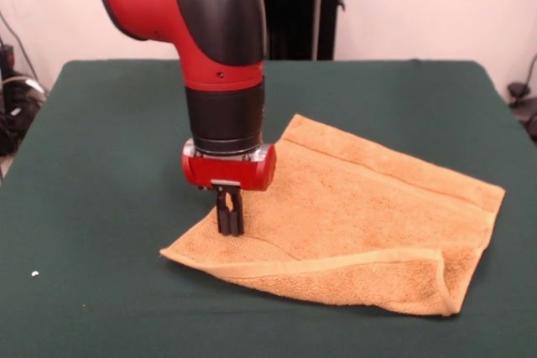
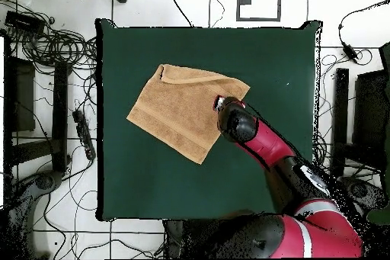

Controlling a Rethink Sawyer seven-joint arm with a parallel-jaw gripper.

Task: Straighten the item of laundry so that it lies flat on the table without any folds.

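Golden-orange terry towel [image 1: 369, 207], spread over the centre and right of the front view on the green table [image 1: 101, 123]. Mostly flat, but doubled over along its lower edge, with a hemmed strip folded back from the lower left corner across to the lower right. Seen from overhead as a tilted rectangle [image 2: 183, 108] in the upper middle of the tabletop [image 2: 152, 188], with the doubled strip at its upper left. Claw [image 1: 230, 228] down at the towel's left corner in the front view, fingers drawn narrow and nearly touching, tips pressed into the pile. Hard to tell whether any cloth is really pinched between them. Likely step: taking hold of that corner to pull the sheet out. To do it well, confirm a firm bite on the top layer only, right at the hem rather than in the loose middle. Lift just enough to clear the felt, then draw towards the lower left of the front view, away from the fold, slowly, so the strip peels open instead of dragging the whole towel along. Watch for terry snagging on felt and bunching under the wrist.
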